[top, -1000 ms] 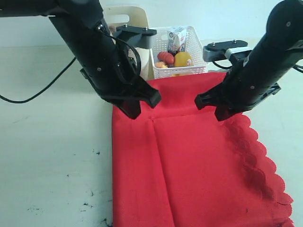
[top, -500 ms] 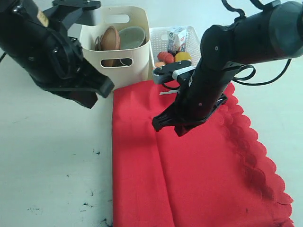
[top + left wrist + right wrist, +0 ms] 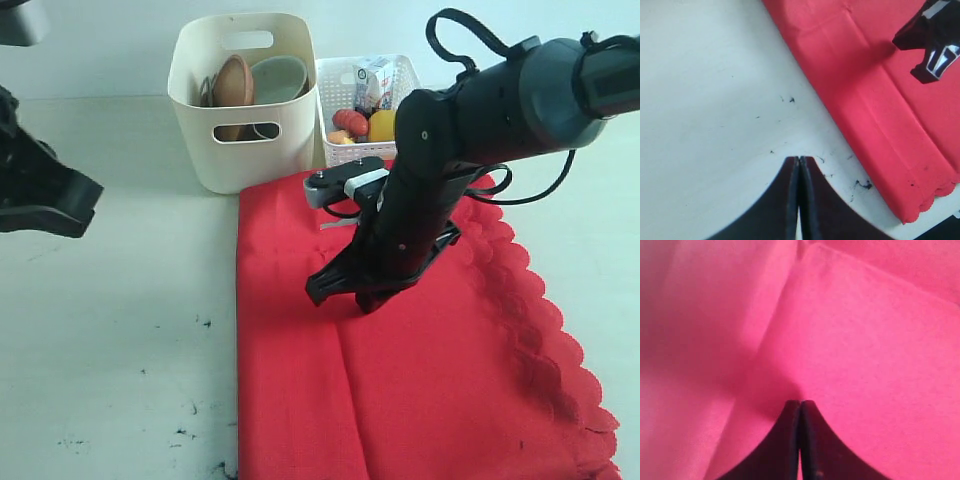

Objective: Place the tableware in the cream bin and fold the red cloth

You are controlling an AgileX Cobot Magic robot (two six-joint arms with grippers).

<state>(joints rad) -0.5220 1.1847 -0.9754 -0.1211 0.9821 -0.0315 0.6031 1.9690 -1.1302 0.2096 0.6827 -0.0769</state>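
The red cloth (image 3: 420,360) lies folded on the table, its scalloped edge at the right. The cream bin (image 3: 200,130) stands behind it and holds the brown plate (image 3: 232,85), the pale bowl (image 3: 280,75) and other tableware that is mostly hidden. My right gripper (image 3: 345,292) is shut and points down at the middle of the cloth (image 3: 870,340). Its tips (image 3: 800,402) hold no fabric, and I cannot tell whether they touch it. My left gripper (image 3: 70,195) is shut and empty at the far left. It hangs (image 3: 799,159) over bare table, apart from the cloth (image 3: 865,95).
A white lattice basket (image 3: 400,148) with toy food and a milk carton (image 3: 372,82) stands right of the bin, just behind the cloth. Dark smudges (image 3: 190,435) mark the pale table left of the cloth. The right arm's cable loops above its wrist.
The left arm has swung away from the cloth to the far left, uncovering the bin. The right arm has moved left and down to the middle of the cloth.
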